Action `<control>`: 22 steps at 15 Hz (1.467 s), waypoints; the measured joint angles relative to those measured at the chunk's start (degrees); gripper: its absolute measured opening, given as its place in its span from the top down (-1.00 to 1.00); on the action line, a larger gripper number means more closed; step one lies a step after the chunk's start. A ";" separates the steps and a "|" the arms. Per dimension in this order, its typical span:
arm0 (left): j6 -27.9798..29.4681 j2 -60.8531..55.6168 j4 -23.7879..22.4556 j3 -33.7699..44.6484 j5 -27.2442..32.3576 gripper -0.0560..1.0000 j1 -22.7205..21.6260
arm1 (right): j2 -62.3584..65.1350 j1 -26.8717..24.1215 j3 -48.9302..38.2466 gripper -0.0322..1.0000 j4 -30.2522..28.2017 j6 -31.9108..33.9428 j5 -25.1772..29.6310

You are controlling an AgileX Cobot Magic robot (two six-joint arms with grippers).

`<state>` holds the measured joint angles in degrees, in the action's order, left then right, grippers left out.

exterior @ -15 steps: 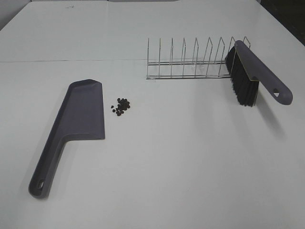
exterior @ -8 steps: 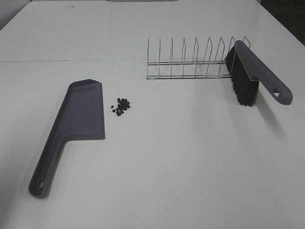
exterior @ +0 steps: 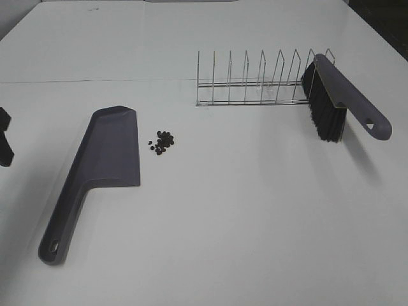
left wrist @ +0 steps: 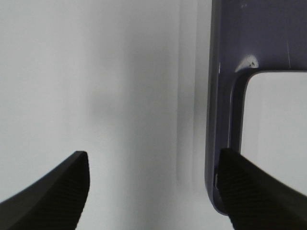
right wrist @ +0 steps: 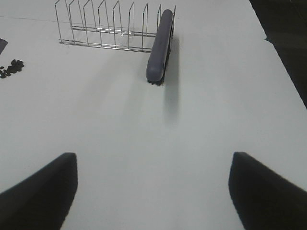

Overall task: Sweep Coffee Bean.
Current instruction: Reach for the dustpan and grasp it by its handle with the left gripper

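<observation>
The coffee beans [exterior: 163, 142] lie in a small loose cluster on the white table, just right of the grey-purple dustpan [exterior: 115, 146], which lies flat with its handle toward the front left. The beans also show in the right wrist view [right wrist: 12, 68]. The brush [exterior: 344, 99], grey-purple with black bristles, leans in the right end of the wire rack [exterior: 255, 80]. My left gripper [exterior: 5, 143] shows at the left edge, left of the dustpan. In its wrist view it is open and empty [left wrist: 153, 191], with the dustpan [left wrist: 225, 96] beside one finger. My right gripper [right wrist: 153, 191] is open and empty, well short of the brush [right wrist: 159, 48].
The wire rack [right wrist: 105, 28] stands behind the beans and holds only the brush. The table's right edge [right wrist: 283, 72] drops to a dark floor. A seam runs across the table behind the dustpan.
My left gripper has come into the exterior view at the left edge. The dustpan, beans and brush have not moved.
</observation>
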<state>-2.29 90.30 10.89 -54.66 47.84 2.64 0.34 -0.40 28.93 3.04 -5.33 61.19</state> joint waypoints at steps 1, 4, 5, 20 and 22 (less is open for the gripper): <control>0.06 1.32 0.00 -0.11 -0.11 -0.39 0.86 | 0.00 0.00 0.00 -0.60 0.00 0.00 0.00; 2.92 6.82 -0.06 -0.17 -1.78 -0.40 6.42 | 0.00 0.00 0.00 -0.60 0.00 0.00 0.00; 4.13 8.08 -0.29 -0.23 -2.81 -0.40 8.14 | 0.00 0.00 0.00 -0.60 0.00 0.00 0.00; 8.59 26.64 -2.52 -9.74 -4.58 -0.40 13.81 | 0.00 0.00 0.00 -0.60 0.00 0.00 0.00; 8.65 26.93 -3.21 -9.91 -4.98 -0.34 13.81 | 0.00 0.00 0.00 -0.60 0.00 0.00 0.00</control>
<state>6.36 117.23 7.68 -64.57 42.86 16.44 0.34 -0.40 28.93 3.04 -5.33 61.19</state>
